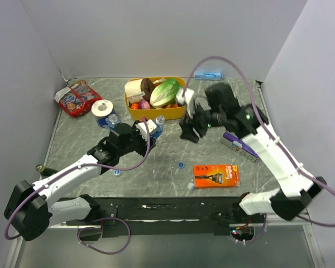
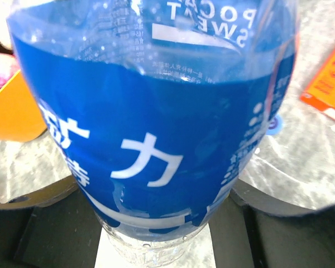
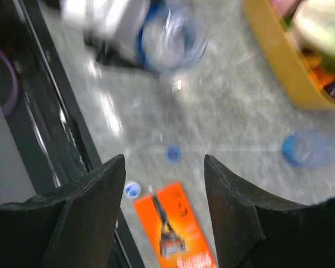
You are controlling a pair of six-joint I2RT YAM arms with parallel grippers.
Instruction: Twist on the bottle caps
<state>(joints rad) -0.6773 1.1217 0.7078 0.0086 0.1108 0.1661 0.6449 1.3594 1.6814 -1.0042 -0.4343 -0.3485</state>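
Note:
My left gripper point(image 1: 147, 130) is shut on a clear bottle point(image 1: 158, 124) with a blue label, which stands upright left of centre. This bottle fills the left wrist view point(image 2: 156, 128), with a black finger point(image 2: 44, 223) on each side. It shows open-topped in the right wrist view point(image 3: 173, 36). Another bottle point(image 1: 112, 119) stands by the tape roll. Three blue caps lie loose on the table: one at the centre point(image 1: 181, 165), one near the left arm point(image 1: 117, 172), one by the orange pack point(image 1: 191, 186). My right gripper point(image 1: 188, 132) is open and empty above the table point(image 3: 164, 162), with two caps point(image 3: 172, 153) point(image 3: 132, 190) below it.
A yellow basket point(image 1: 167, 114) of toy food stands at the back centre. An orange razor pack point(image 1: 216, 175) lies front right and a purple pack point(image 1: 240, 145) under the right arm. A red snack bag point(image 1: 77, 97) and a white tape roll point(image 1: 103, 108) lie back left. A green bottle point(image 1: 40, 167) is at the left edge.

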